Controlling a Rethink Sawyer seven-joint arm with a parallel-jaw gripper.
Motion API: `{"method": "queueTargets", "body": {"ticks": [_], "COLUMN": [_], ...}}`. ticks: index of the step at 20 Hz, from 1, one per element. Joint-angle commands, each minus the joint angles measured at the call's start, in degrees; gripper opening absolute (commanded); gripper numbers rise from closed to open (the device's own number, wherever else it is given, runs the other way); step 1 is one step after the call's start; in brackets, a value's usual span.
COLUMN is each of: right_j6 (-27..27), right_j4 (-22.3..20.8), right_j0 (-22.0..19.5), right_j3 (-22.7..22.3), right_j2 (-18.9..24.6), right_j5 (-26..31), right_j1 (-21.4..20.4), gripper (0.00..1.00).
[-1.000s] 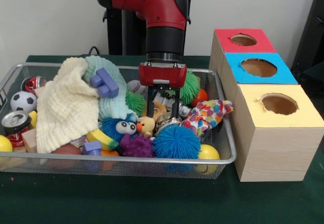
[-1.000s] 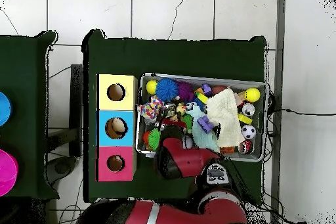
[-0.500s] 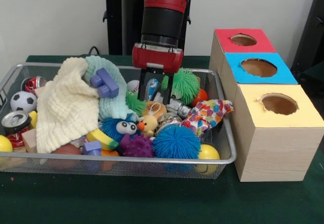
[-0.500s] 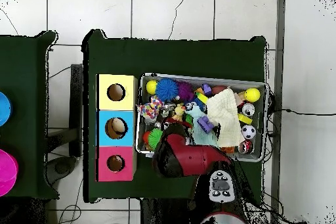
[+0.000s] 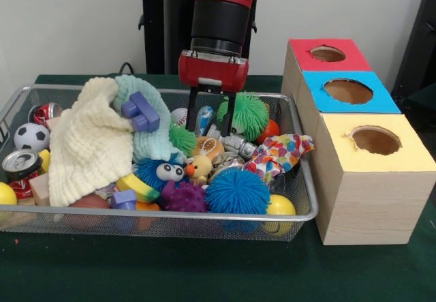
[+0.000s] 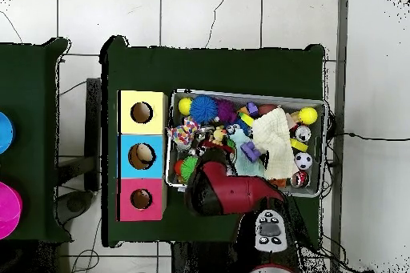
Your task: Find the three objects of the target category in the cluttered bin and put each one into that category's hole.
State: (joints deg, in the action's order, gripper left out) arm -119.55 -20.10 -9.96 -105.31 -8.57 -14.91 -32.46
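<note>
Bin of wire mesh is sitting on the green table, crowded with toys, and the wooden box with the red-ringed hole is standing just beside its end, behind the blue and yellow holes. The red arm is lifting up over the bin's far side, and the pincer is hanging above the clutter with its fingers apart and empty, a small blue-and-white thing lying in the bin behind them. Just beside it a green spiky ball is resting against the far wall. Below, a tan-orange figure is lying among a blue spiky ball, a purple one and a spotted cloth. A cream cloth is covering the bin's other half.
</note>
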Motion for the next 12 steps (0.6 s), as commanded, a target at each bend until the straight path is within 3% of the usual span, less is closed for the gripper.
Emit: {"method": "queueTargets", "body": {"ticks": [1, 9, 12], "right_j6": [-8.94, -8.21, -7.0], "right_j4": [1.93, 5.74, 8.16], "right_j0": [0.95, 3.21, 4.67], "right_j3": [-0.36, 0.41, 0.93], "right_j2": [1.79, -1.37, -4.67], "right_j5": [-8.34, -13.62, -16.4], "right_j1": [7.88, 12.35, 13.32], "gripper": [1.0, 1.0, 1.0]}}
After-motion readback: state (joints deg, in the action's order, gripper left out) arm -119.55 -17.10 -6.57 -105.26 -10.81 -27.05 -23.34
